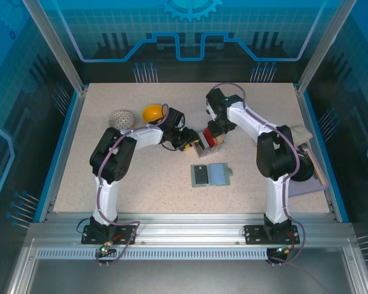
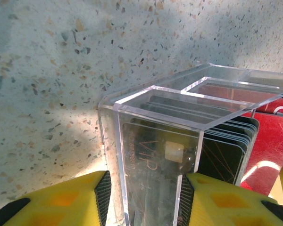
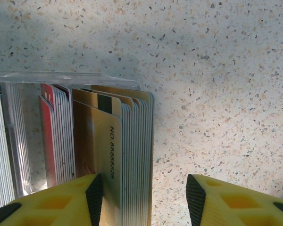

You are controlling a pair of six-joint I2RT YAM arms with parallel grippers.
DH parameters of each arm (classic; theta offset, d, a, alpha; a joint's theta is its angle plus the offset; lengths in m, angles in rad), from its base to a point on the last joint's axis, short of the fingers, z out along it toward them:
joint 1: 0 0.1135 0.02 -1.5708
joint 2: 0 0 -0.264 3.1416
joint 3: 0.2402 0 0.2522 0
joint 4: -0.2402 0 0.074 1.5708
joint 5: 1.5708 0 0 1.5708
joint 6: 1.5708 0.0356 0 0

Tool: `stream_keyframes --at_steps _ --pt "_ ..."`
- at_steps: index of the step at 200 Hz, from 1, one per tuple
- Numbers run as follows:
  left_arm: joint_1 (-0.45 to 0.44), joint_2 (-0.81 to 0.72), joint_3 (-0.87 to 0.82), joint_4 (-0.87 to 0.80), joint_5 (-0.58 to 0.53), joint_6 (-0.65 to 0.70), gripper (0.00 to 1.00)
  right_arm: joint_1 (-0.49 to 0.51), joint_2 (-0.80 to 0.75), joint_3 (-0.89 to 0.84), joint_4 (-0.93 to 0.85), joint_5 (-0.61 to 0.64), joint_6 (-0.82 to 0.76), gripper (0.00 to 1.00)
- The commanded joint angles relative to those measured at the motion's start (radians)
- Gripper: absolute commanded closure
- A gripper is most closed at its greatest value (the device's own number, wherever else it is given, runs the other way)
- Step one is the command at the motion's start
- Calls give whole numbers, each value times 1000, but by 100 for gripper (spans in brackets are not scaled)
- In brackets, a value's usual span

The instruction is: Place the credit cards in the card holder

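Observation:
The card holder (image 1: 219,174) lies open flat on the table, with one black card (image 1: 200,174) on its left half. The credit cards stand on edge in a clear acrylic box (image 1: 207,141) behind it. My left gripper (image 2: 145,197) straddles the box's end compartment of black cards (image 2: 226,150). Its right pad touches the wall, a thin gap shows at the left pad, and red cards (image 2: 269,141) stand beyond. My right gripper (image 3: 145,197) is open. Its left pad rests beside the tan cards (image 3: 108,141) and its right pad hangs over bare table. In the top view both grippers (image 1: 192,142) (image 1: 213,133) meet at the box.
A yellow bowl (image 1: 152,113) and a white perforated ball (image 1: 121,118) sit behind the left arm. A beige cloth (image 1: 303,136) and a purple sheet (image 1: 306,185) lie at the table's right edge. Red (image 3: 47,136) and grey-white cards (image 3: 0,141) fill the box's other slots.

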Motion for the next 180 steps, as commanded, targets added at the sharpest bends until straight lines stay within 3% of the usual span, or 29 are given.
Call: stream_keyframes --at_steps 1,109,180 --pt "5 18 -24 -109 -21 29 55 5 -46 20 -24 50 -13 50" --pt "5 16 -26 -111 -21 31 56 7 -51 25 -29 24 -16 62" --pt "5 16 -27 -113 -19 30 56 7 -59 22 -29 15 -16 78"
